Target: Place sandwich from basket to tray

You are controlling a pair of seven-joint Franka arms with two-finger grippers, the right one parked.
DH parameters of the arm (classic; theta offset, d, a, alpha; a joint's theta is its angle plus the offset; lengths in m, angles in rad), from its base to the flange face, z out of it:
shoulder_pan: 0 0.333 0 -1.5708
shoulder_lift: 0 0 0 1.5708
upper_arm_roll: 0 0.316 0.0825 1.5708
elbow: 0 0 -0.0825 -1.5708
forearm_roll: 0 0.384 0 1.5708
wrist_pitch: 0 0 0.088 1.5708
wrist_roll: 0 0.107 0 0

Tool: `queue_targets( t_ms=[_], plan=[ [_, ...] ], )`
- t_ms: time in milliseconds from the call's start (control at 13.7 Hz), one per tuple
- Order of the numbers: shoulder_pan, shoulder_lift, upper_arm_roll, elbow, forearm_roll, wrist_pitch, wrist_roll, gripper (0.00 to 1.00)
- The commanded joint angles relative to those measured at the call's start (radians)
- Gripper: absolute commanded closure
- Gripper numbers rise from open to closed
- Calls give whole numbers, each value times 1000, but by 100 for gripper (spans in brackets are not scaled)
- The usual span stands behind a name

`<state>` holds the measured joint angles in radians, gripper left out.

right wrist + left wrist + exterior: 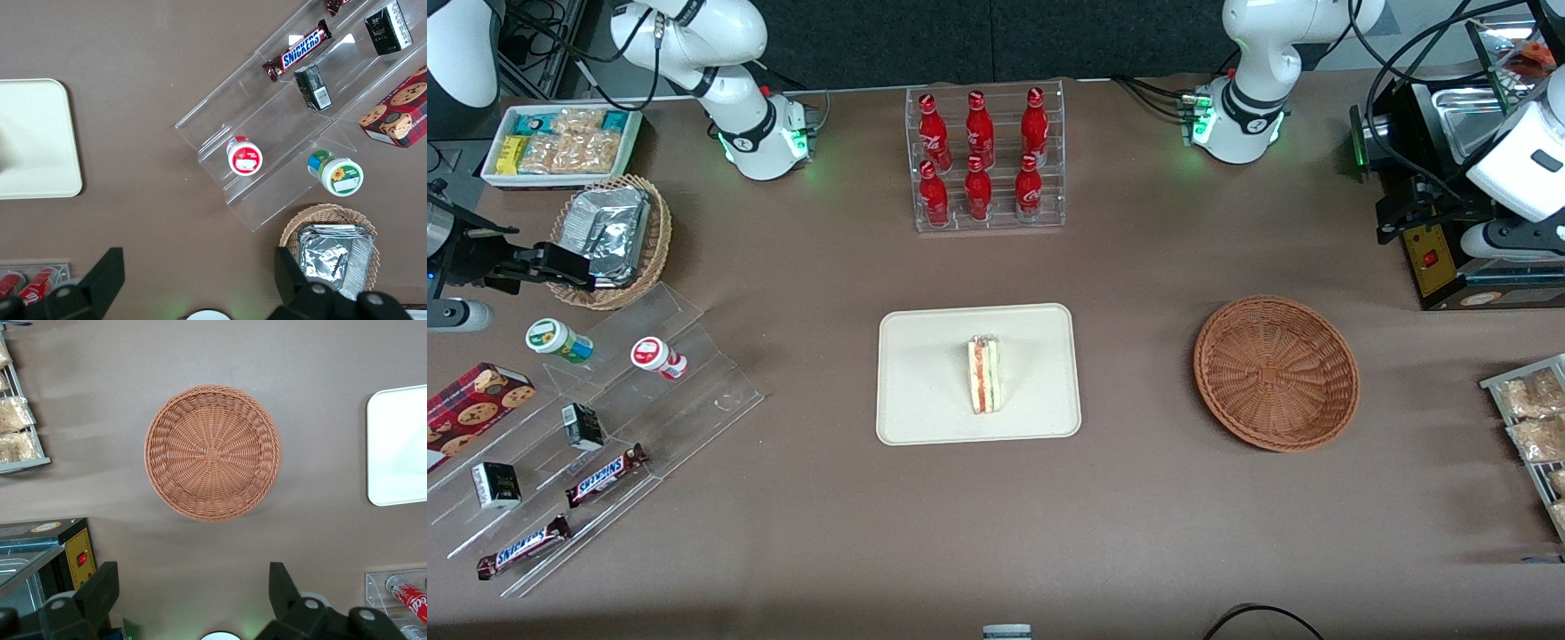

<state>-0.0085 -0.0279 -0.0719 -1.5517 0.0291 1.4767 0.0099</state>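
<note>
- The sandwich [984, 374] stands on its edge in the middle of the tray [925, 418].
- The basket [1276, 372] sits beside the tray, toward the working arm's end of the tabletop [1138, 533].
- The pincer [193, 600] hangs high off to the side of the basket, spread wide, gripping nothing, well apart from the sandwich.

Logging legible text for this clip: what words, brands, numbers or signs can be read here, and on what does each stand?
"SNICKERS": two bars on the clear stepped stand.
Coca-Cola script: red bottles in the clear rack.
Too small to read: jar lids, dark cartons, cookie box, yellow panel.
No text: sandwich, tray, basket.
The gripper, open, hangs above the table beside the basket.
</note>
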Motion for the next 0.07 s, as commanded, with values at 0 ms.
queue_targets(
  t_ms=[0],
  plan=[
    [7, 2, -3, 19, -12, -24, -7, 1]
  ],
)
